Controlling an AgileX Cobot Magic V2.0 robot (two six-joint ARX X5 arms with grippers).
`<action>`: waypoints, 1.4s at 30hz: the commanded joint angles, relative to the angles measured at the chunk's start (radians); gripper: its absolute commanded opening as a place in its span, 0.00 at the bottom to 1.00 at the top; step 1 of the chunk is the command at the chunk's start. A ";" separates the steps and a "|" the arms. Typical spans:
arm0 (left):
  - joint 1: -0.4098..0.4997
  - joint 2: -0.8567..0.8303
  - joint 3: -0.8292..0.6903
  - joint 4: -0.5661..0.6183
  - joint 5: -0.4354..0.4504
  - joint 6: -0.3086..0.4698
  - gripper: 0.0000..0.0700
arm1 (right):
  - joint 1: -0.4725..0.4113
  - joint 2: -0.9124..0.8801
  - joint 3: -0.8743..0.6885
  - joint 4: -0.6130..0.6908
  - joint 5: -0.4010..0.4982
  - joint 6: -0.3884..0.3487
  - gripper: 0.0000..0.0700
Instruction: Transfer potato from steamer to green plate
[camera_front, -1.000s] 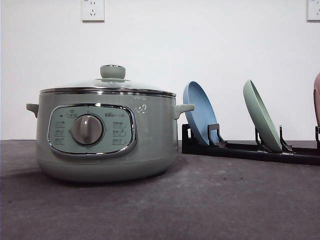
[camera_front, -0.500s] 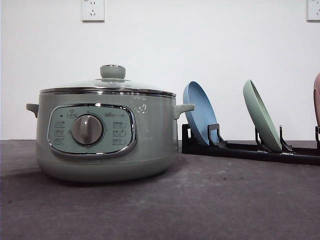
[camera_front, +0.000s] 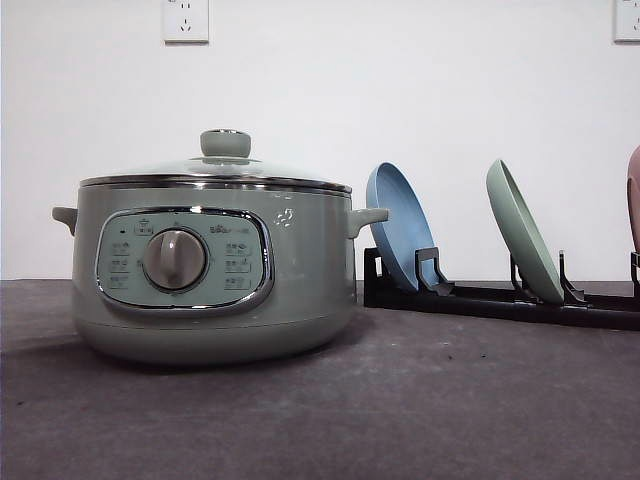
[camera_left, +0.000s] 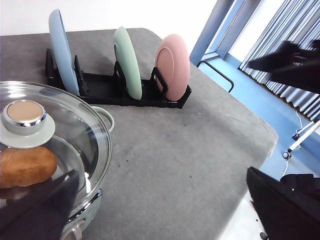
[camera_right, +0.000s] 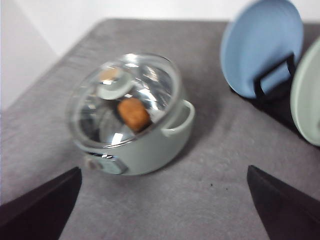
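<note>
The potato (camera_right: 133, 114), an orange-brown lump, lies inside the steamer (camera_front: 210, 270) and is seen through the closed glass lid (camera_left: 55, 135), just beside the green knob (camera_front: 225, 143). The steamer stands on the left of the grey table (camera_front: 420, 400). To its right and farther back, a black rack (camera_front: 500, 298) holds the blue plate (camera_front: 398, 225), the green plate (camera_front: 523, 243) and the pink plate (camera_left: 171, 72), each on edge in its own slot and well apart from the pot.

The left gripper (camera_left: 160, 200) and the right gripper (camera_right: 160, 200) both appear with fingers spread wide and nothing between them; neither touches anything.

Hazards, as judged from this arrangement: the lid is still on, so reaching for the potato first would end in a strike on glass. The smooth knob could slip from a shallow pinch, dropping the lid onto the pot or table. The green plate stands tilted in the rack between two neighbours; a careless pull could knock the blue or pink plate, or drag the rack. A potato set onto an upright plate would roll off, so the plate presumably needs laying flat first.
</note>
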 joint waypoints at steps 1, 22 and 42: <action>-0.004 0.006 0.025 0.014 0.006 0.023 1.00 | -0.009 0.081 0.034 0.025 0.002 0.032 0.99; -0.004 0.008 0.025 -0.016 0.006 0.046 1.00 | -0.145 0.850 0.470 0.253 0.007 0.081 0.99; -0.004 0.037 0.025 -0.039 0.006 0.053 1.00 | -0.150 0.946 0.472 0.353 0.113 0.126 0.76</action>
